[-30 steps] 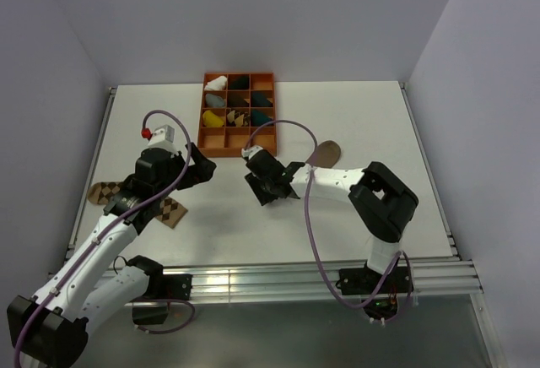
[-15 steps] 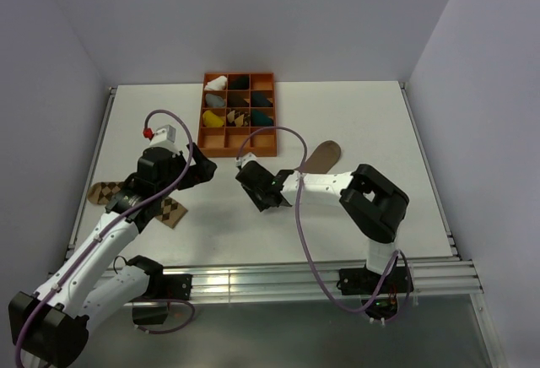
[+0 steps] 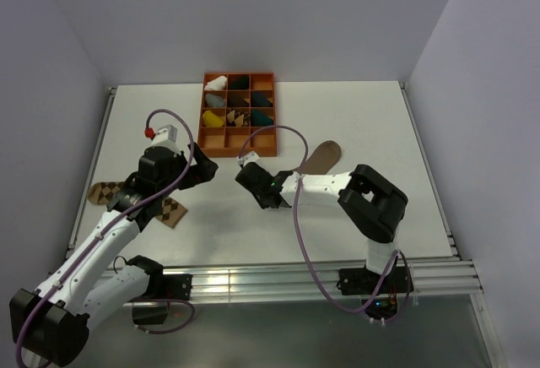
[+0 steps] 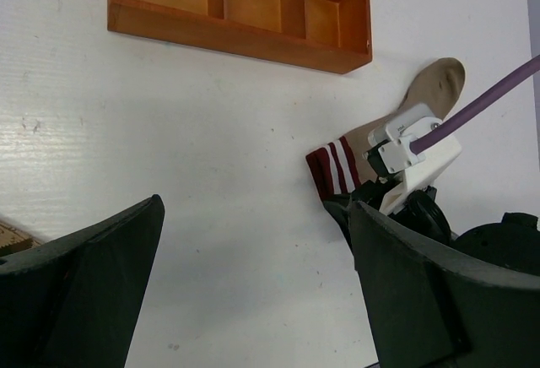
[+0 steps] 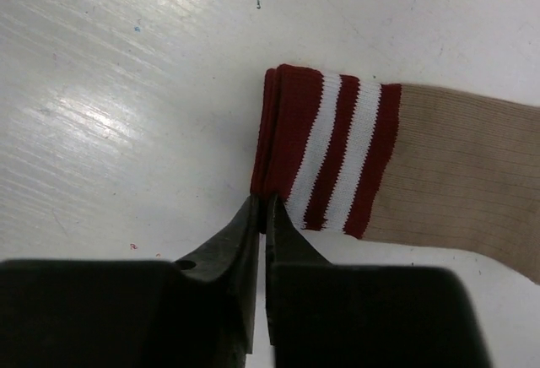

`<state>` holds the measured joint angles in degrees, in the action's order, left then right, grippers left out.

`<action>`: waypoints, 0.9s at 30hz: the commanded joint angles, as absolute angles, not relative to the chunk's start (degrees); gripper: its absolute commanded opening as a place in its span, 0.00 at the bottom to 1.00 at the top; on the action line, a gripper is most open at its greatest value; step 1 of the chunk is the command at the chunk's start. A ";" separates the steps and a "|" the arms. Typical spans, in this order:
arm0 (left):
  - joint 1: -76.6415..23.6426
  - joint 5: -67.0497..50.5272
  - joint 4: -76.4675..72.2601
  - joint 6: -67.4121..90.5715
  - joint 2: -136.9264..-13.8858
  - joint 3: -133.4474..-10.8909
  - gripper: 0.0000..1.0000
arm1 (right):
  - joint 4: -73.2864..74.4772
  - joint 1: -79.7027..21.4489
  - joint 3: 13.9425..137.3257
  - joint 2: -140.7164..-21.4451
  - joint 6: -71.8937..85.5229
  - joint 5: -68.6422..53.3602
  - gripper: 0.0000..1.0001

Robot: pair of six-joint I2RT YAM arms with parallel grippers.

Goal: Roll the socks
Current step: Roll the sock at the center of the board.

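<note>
Right gripper (image 5: pixel 260 208): we see it pinched on one striped sock (image 5: pixel 329 161), at its cuff corner, mid-table.
Left gripper (image 4: pixel 255 208): jaws wide, empty.
Argyle sock (image 3: pixel 171 212): one, under left arm (image 3: pixel 94 246).
Tray (image 4: pixel 236 43): one.

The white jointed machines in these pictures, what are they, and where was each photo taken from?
They are two robot arms bolted to a white table: the left arm and the right arm. One picture looks down from a fixed camera above and behind them; the other two come from small cameras on each wrist, so the dark shapes at the bottom are that arm's own pinching tool. On the table sit an orange wooden tray with small rolled sock bundles, a tan-and-brown diamond-patterned sock by the left arm, and a plain tan sock with a red-and-white striped cuff. The right tool is shut on a corner of that cuff. The left tool is open and holds nothing.
</note>
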<state>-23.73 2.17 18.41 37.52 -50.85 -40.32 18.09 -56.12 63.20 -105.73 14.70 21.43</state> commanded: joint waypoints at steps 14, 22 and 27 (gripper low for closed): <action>-25.84 -4.93 9.58 45.79 -53.61 -38.58 0.94 | -4.47 -48.35 45.02 -94.40 27.24 -7.72 0.00; -30.58 -3.26 6.42 50.53 -58.61 -37.97 0.92 | -23.08 -36.67 35.43 -94.12 38.39 -28.71 0.00; -34.27 -1.67 3.53 53.61 -62.04 -37.18 0.90 | -29.52 -31.91 32.87 -95.97 42.79 -34.10 0.00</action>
